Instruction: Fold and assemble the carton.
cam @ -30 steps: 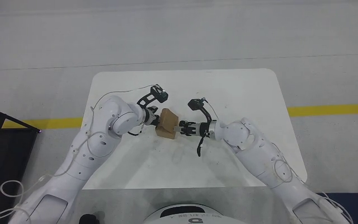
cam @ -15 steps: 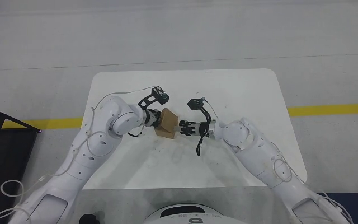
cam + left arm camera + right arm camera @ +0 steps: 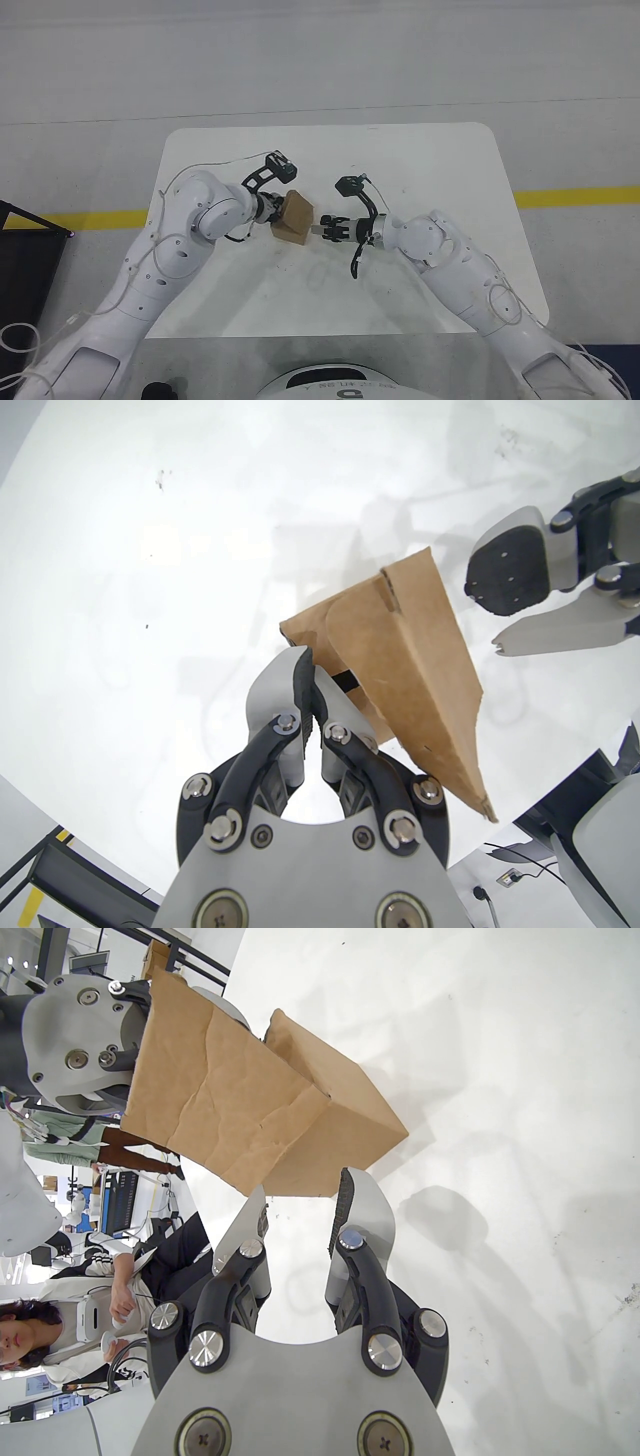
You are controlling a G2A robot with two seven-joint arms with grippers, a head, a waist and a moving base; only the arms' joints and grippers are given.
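One carton [image 3: 294,218] of brown cardboard sits between the two grippers, over the table [image 3: 430,170] a little to the left of its middle. It is partly formed: its walls stand up as a box shape, tilted, with one corner pointing down at the tabletop. I cannot tell whether that corner touches the surface. In the left wrist view the carton [image 3: 400,660] shows a rounded flap lying against one wall and a short slit at the fold near its far corner. In the right wrist view the carton [image 3: 240,1098] shows a wide creased panel rising up in front of the left arm's wrist.

The left gripper [image 3: 306,665] is clenched on the carton's near edge, its pads pressed together with the cardboard nipped at the tips. In the top view this gripper [image 3: 272,207] meets the carton's left side.

The right gripper [image 3: 302,1190] is released, its jaws spread apart, and it hangs just beside the carton's right side without gripping it. From the left wrist view the right gripper [image 3: 492,620] stands clear of the cardboard, one dark pad facing the carton
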